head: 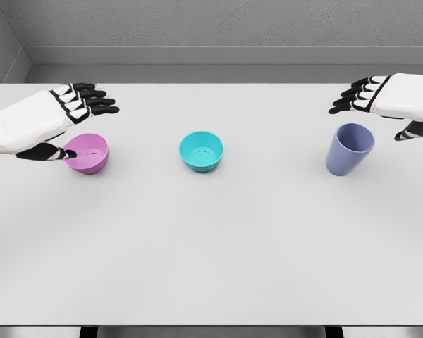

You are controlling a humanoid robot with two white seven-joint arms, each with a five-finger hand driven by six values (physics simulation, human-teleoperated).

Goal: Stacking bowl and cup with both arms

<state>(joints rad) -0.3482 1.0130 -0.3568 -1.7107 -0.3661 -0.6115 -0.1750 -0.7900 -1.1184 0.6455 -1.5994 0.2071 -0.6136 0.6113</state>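
Observation:
A pink bowl (89, 153) sits upright on the white table (211, 239) at the left. My left hand (77, 123) hovers over its far left rim, fingers spread above and thumb (56, 152) touching the near left edge, holding nothing. A teal bowl (201, 151) stands alone in the middle. At the right a lavender cup (349, 148) stands upright. My right hand (384, 113) hangs open just above and to the right of the cup, fingers (352, 97) extended toward the centre, thumb (412, 132) beside the cup's rim.
A grey wall runs behind the table's far edge. The table's near edge lies at the bottom of the picture. Wide gaps separate the three vessels.

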